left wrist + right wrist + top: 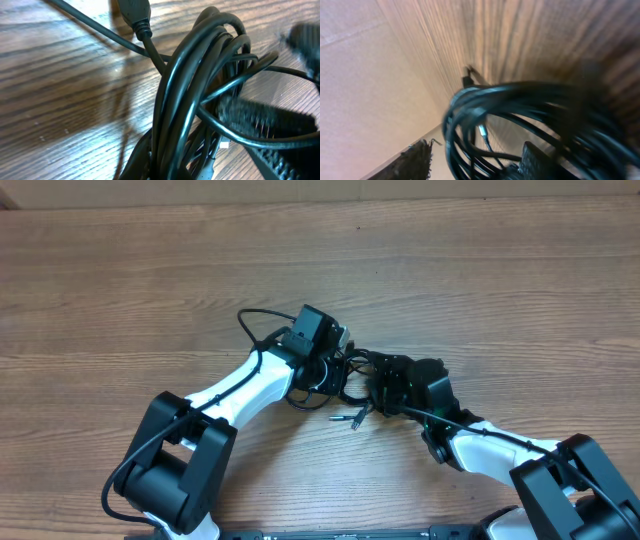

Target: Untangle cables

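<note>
The cables are a tangled black bundle at the table's middle, with one loop reaching left and silvery-tipped plugs lying in front. My left gripper is down on the bundle's left side. In the left wrist view the cables run between its fingers, which look shut on them; a black plug lies beyond. My right gripper is at the bundle's right side. Its fingers are wide apart with coiled strands and a silvery plug between them.
The wooden table stretches around the bundle on all sides. The right gripper's ribbed finger shows close beside the bundle in the left wrist view. Both arms' bases stand at the front edge.
</note>
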Controlling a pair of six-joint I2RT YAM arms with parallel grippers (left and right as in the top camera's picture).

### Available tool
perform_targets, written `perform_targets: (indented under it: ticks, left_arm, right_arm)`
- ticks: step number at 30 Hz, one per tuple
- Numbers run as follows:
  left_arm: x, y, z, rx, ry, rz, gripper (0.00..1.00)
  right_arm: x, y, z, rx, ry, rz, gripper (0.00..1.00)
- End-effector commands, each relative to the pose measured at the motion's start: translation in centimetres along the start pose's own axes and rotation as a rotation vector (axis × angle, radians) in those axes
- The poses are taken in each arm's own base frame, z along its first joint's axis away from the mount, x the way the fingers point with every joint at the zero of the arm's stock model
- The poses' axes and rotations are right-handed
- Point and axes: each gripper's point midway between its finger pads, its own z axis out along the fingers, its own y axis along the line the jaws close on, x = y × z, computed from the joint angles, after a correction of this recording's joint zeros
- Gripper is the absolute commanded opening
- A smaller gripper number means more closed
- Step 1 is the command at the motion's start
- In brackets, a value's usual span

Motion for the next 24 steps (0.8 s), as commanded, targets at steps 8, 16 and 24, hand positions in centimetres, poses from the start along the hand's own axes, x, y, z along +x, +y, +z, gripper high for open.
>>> perform_targets:
  ticks: [8, 16, 24]
  left_arm:
    - [0.5, -0.8, 0.1, 0.02, 0.021, 0.012, 0.04]
    - [0.7, -0.8, 0.1, 0.023, 0.032, 0.009, 0.04]
    - [1.2, -1.1, 0.0, 0.044, 0.052, 0.004, 0.04]
  right_arm:
    - [-2.2, -1.5, 0.1, 0.076, -0.127, 0.015, 0.36]
    - [-2.6, -2.1, 0.0, 0.099, -0.151, 0.017, 0.28]
    - [-3.1, -1.9, -0.1, 0.086, -0.175, 0.068, 0.29]
